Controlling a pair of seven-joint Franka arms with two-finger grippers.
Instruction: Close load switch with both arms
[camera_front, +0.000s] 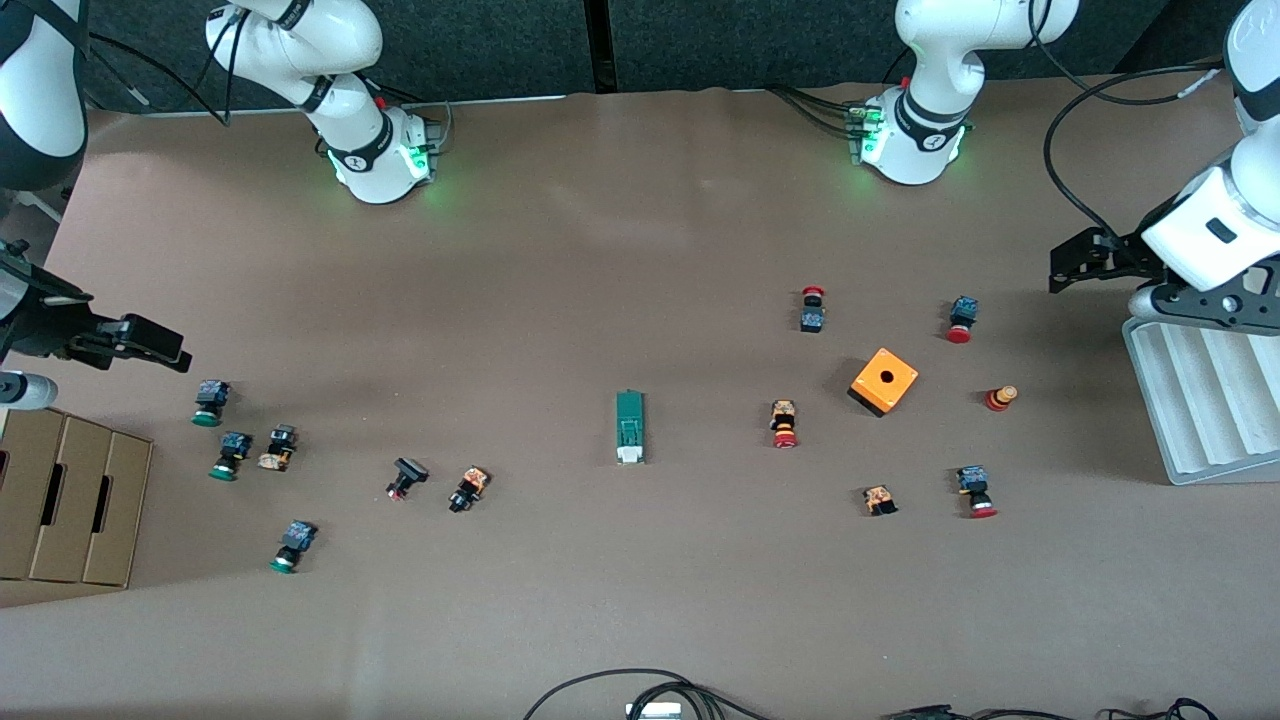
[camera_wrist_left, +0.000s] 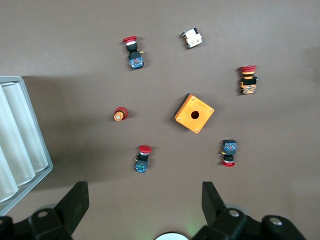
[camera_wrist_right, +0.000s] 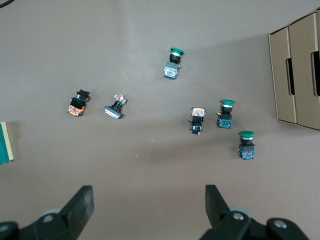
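The switch (camera_front: 630, 427), a small, stiff, light plastic block likely to skid, lies alone mid-table at 9 o'clock from the orange box (camera_front: 884, 381); one claw should pinch its green sides while the other presses the white lever, and both the left gripper (camera_wrist_left: 145, 200) and right gripper (camera_wrist_right: 149, 202) hover wide open and empty.
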